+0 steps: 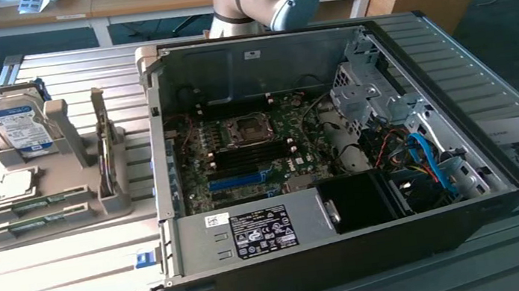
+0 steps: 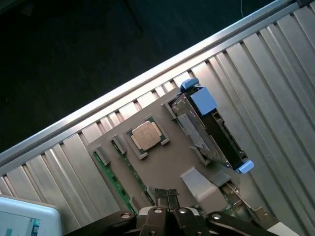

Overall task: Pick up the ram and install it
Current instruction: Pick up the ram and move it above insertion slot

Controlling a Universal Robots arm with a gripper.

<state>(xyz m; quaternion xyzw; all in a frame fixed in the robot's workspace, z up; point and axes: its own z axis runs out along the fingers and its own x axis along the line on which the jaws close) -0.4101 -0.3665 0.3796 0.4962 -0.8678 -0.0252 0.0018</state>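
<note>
The pincer [image 2: 170,212] is closed, with nothing between its fingers, and it hangs above the grey holder [image 1: 73,179]. This holder stands near the surface [image 1: 54,263] edge at the exterior view's left. The ram [image 1: 43,217] sits in a slot of the holder, close to the silver processor [image 1: 18,183], and the open computer case [image 1: 356,268] stands beside the holder.

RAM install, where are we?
Done: nothing yet. The ram lies in the tray, outside the open computer case. In hand: nothing; the gripper is shut and empty, hovering over the tray. Left: pick-up and install.
</note>
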